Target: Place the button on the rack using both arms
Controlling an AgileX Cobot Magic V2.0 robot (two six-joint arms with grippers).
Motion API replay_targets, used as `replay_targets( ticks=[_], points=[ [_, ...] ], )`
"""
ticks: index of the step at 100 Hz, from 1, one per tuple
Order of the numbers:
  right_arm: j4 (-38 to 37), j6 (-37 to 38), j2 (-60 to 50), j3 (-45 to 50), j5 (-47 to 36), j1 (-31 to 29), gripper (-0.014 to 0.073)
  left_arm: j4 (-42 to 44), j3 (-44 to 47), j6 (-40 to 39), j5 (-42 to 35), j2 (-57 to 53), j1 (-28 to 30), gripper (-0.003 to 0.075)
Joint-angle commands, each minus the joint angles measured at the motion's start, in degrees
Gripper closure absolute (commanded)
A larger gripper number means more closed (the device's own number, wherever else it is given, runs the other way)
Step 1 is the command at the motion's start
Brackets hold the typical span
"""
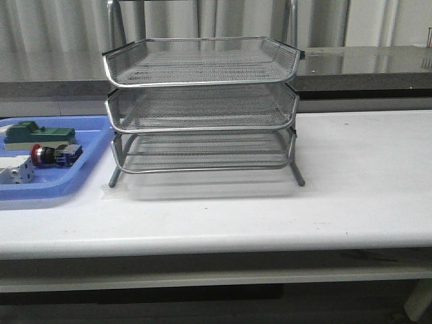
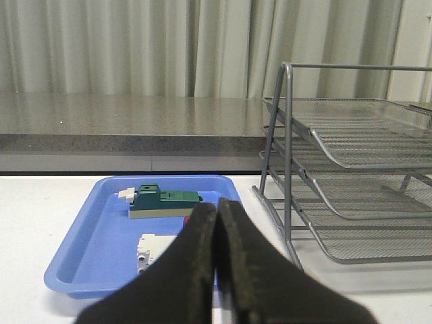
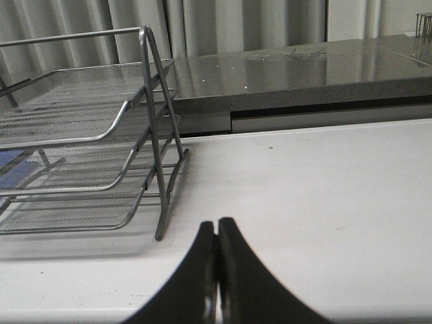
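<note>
Both grippers are clenched on nothing: the left gripper (image 2: 217, 270) shows its fingers pressed together at the lower centre of the left wrist view, and the right gripper (image 3: 217, 270) looks the same in the right wrist view, over bare white table (image 1: 351, 175). Neither arm appears in the front view. At the centre of the front view stands the three-tier wire-mesh rack (image 1: 202, 108), all its tiers empty. At that frame's left edge lies the blue tray (image 1: 94, 152), and in it the button (image 1: 55, 154) rests on its side, between a green block (image 1: 37, 133) above and a white block (image 1: 17, 172) below. Its long axis runs left to right across the picture, red cap pointing left, away from the rack. I judge the left arm nearer; its camera faces the tray, though its own fingers nearly hide the button there.
</note>
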Motion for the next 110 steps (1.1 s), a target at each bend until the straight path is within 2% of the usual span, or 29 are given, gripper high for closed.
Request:
replay_targets(
  ticks=[1, 42, 57, 86, 95, 110],
  points=[
    [-0.85, -0.33, 3.85, -6.83, 0.59, -0.41, 0.065, -0.04, 2.71, -0.46, -4.67, -1.98, -0.13, 0.0741],
    [1.94, -0.33, 29.99, -32.26, 23.07, -0.41, 0.065, -0.04, 2.71, -0.46, -4.67, -1.98, -0.13, 0.0741],
    [5.59, -0.33, 37.6, -36.3, 24.36, -0.41, 0.065, -0.04, 2.71, -0.46, -4.67, -1.98, -0.13, 0.0741],
    [16.89, -0.45, 46.64, -36.42, 22.76, -0.41, 0.064, -0.04, 2.71, -0.46, -4.67, -1.98, -0.13, 0.0741],
    [18.77, -0.46, 48.74, -36.42, 22.61, -0.35, 0.0575, -0.04, 2.71, -0.46, -4.67, -1.98, -0.13, 0.0741],
    [22.75, -0.46, 52.2, -36.42, 21.36, -0.11, 0.0332, -0.04, 2.71, -0.46, -4.67, -1.98, -0.13, 0.0741]
  ],
)
